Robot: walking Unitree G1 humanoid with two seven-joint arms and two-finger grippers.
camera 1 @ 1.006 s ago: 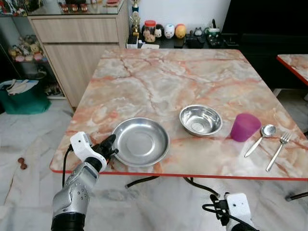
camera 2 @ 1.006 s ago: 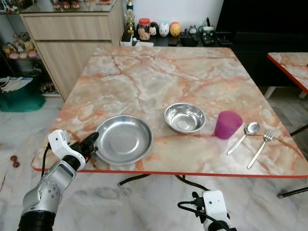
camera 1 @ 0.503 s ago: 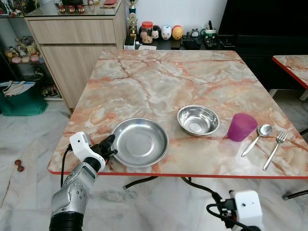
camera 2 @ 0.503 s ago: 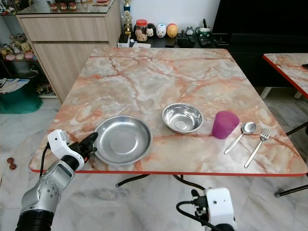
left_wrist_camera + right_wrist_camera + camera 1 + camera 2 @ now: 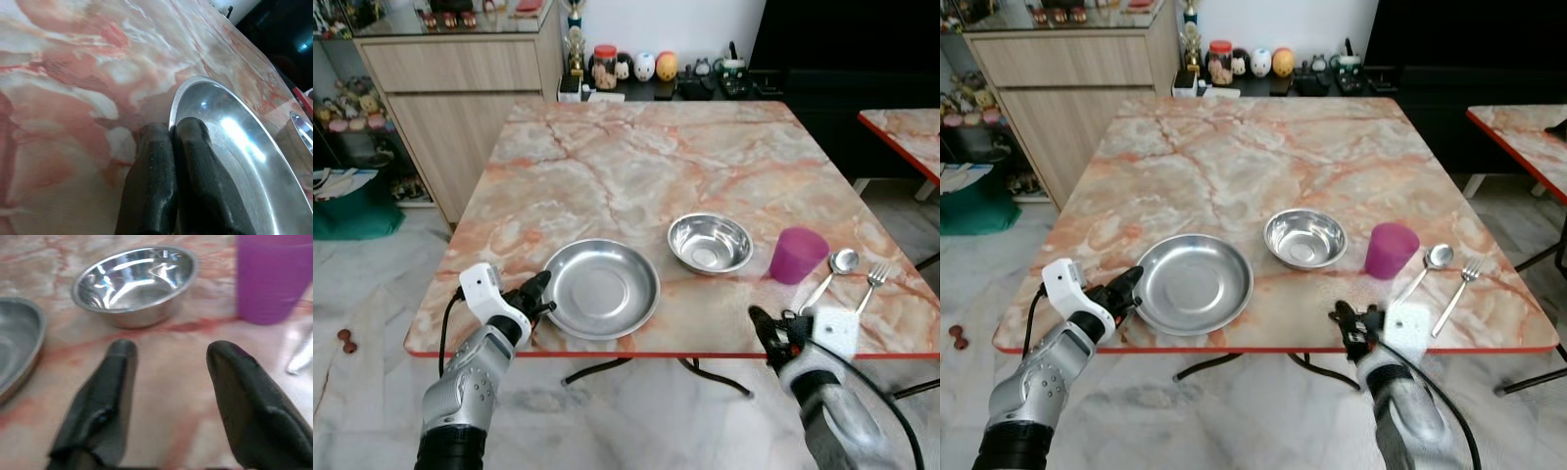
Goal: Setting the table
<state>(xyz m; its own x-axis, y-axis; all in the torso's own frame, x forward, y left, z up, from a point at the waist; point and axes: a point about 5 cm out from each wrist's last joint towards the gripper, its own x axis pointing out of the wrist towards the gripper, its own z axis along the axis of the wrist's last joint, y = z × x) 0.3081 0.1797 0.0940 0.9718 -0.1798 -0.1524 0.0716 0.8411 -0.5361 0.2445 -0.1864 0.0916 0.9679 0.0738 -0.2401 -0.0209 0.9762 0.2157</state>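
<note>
- The left gripper (image 5: 540, 294) is at the near left edge of the worktop (image 5: 646, 166); its two black fingers are pressed close together, one over and one under the rim of the plate (image 5: 601, 288), so it holds the plate by its left edge
- The right gripper (image 5: 771, 329) hovers at the near right edge of the worktop, its fingers (image 5: 105, 396) spread wide and holding nothing; it points between the bowl (image 5: 709, 243) and the cup (image 5: 797, 256)
- I judge that the step in hand is placing the plate at the near seat, and the right arm prepares to take the next thing
- The next move calls for a choice: the bowl has a low thin rim and needs a pinch on its edge, the cup needs the fingers wide around its body
- The plate is round, shallow, dull steel; the bowl is deeper and shiny
- The cup is purple plastic, upright, just right of the bowl
- The spoon (image 5: 830, 276) and the fork (image 5: 871, 284) are thin metal, lying side by side, right of the cup
- The worktop is smooth pink marble pattern with a red edge
</note>
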